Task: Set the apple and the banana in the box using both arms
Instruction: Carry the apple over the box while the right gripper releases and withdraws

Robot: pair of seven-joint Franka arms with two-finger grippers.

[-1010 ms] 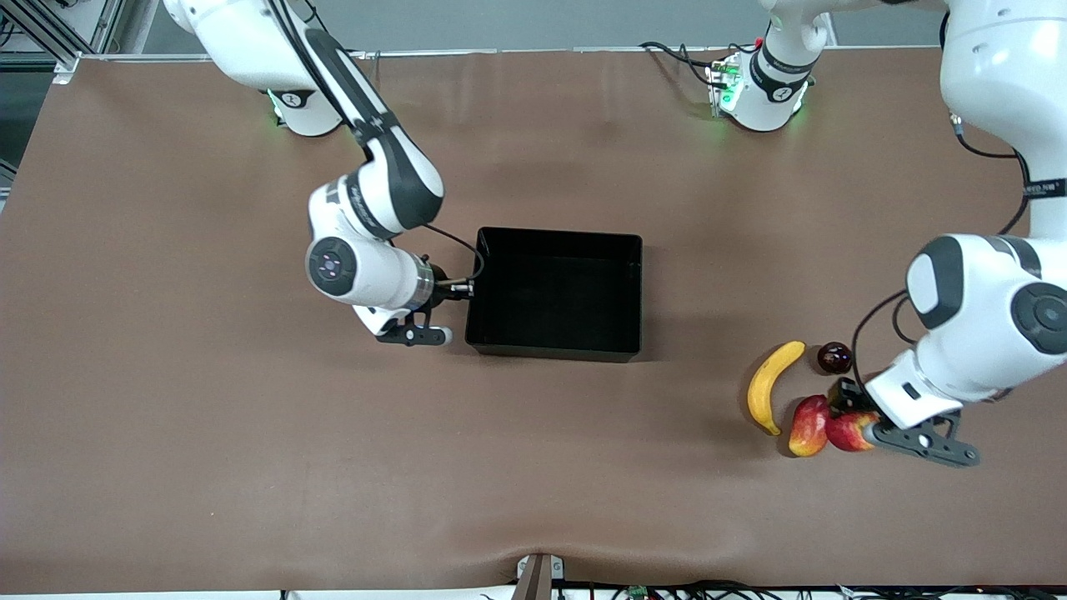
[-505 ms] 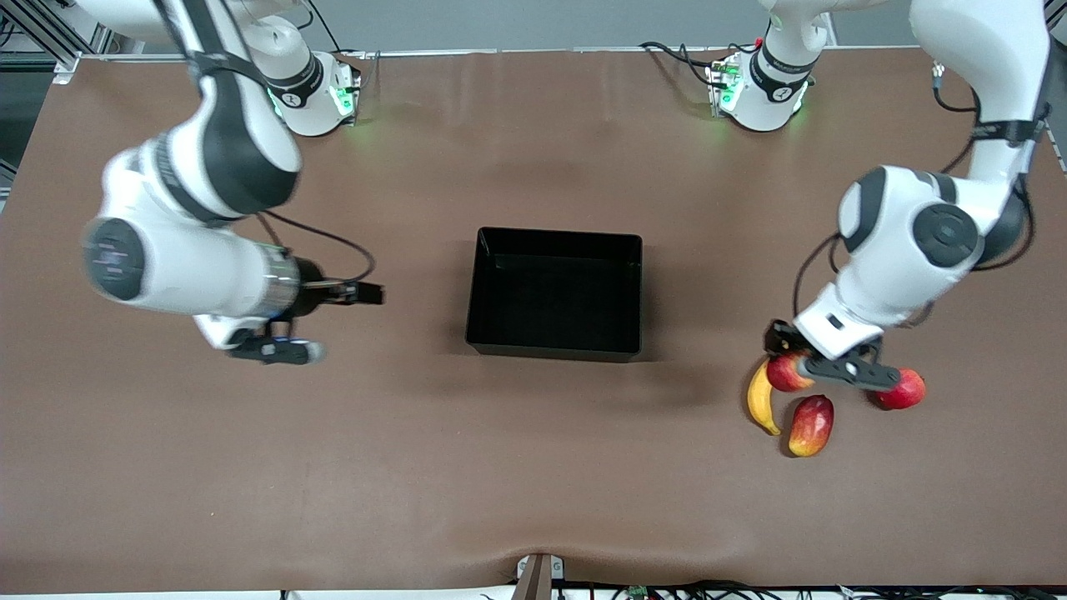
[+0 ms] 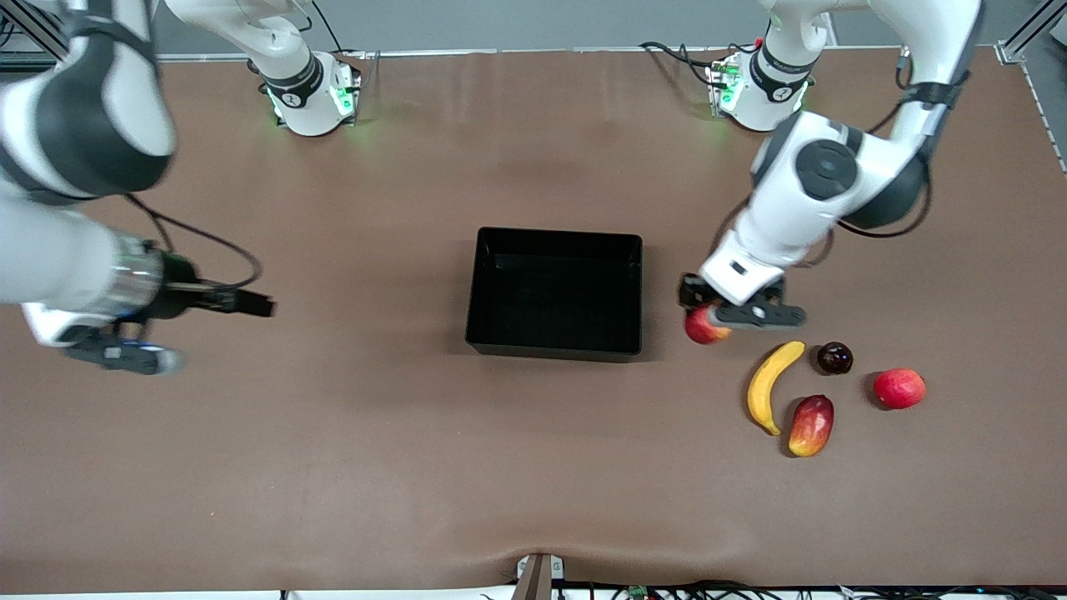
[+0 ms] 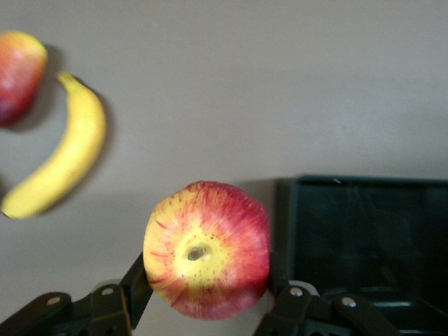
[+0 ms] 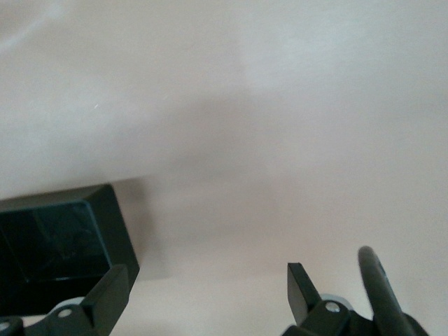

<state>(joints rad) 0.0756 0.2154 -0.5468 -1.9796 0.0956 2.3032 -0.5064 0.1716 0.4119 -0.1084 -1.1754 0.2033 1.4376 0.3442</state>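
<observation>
The left gripper [image 3: 708, 321] is clamped on the small round red apple with yellowish streaks [image 3: 703, 327], holding it in the air over bare brown table [image 3: 533, 467] just beside the shallow glossy black plastic box [image 3: 554, 346], toward the left arm's end. The curved plain yellow banana [image 3: 768, 386] lies on the table near an oblong red-and-yellow fruit [image 3: 811, 425]. The right gripper [image 5: 203, 294] hangs over the table toward the right arm's end, fingers spread apart and holding nothing.

left gripper [image 4: 204, 308] grips apple [image 4: 207, 250] | banana [image 4: 59, 166], box [image 4: 364, 238] nearby
</observation>
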